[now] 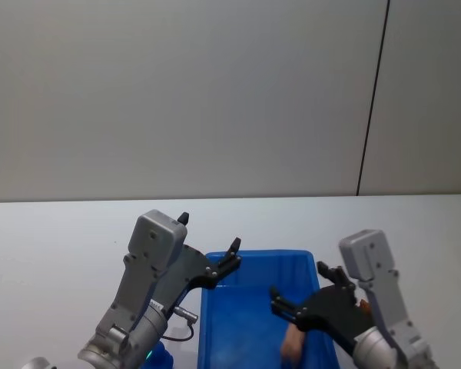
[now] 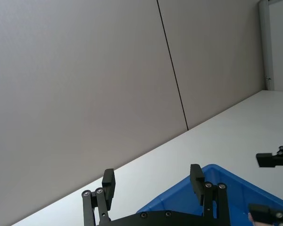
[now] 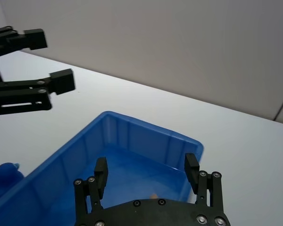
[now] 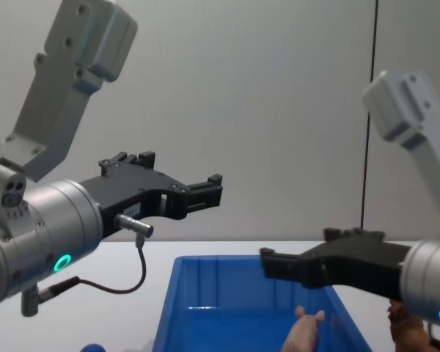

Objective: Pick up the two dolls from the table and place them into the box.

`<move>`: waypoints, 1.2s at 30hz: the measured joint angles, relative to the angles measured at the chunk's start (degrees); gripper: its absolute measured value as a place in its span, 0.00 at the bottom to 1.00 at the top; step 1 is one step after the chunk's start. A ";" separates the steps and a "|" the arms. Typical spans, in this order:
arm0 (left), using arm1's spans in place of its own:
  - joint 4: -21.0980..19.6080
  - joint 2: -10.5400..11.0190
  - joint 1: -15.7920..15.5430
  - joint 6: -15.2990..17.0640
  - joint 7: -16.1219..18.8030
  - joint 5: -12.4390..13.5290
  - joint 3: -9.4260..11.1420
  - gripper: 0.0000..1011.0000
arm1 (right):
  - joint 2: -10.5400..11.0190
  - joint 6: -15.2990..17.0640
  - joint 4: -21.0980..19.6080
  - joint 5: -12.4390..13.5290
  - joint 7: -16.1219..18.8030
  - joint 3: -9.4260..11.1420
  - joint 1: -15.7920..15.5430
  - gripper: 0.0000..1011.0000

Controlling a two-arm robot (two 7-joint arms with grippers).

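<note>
Over the blue box (image 1: 261,254), left pincer (image 1: 209,232) at its far-left corner, right pincer (image 1: 300,281) at its right side, both spread wide, empty. Inside, near right: 1 pink pig (image 1: 292,343).

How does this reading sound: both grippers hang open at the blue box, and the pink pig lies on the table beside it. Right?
Not quite. The pink pig lies inside the blue box, not on the table beside it; the chest view shows it between the box's walls. The rest holds: the left gripper and the right gripper hang at the box, jaws open.
</note>
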 joint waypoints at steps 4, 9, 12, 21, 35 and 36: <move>0.00 0.00 0.00 0.00 0.00 0.00 0.00 0.99 | 0.93 0.55 -2.16 0.24 -2.55 0.52 -1.61 0.99; 0.00 0.00 0.00 0.00 0.00 0.00 0.00 0.99 | 1.93 1.20 -4.36 0.62 -5.04 1.09 -3.33 0.99; 0.00 0.00 0.00 0.00 0.00 0.00 0.00 0.99 | 2.62 1.82 -5.71 0.96 -6.77 1.50 -4.50 0.99; 0.00 0.00 0.00 0.00 0.00 0.00 0.00 0.99 | 4.10 3.14 -7.90 1.99 -10.31 2.54 -7.21 0.99; 0.00 0.00 0.00 0.00 0.00 0.00 0.00 0.99 | 5.10 4.50 -7.40 3.26 -12.99 3.70 -9.41 0.99; 0.00 0.00 0.00 0.00 0.00 0.00 0.00 0.99 | 5.12 4.55 -7.27 3.31 -13.04 3.73 -9.47 0.99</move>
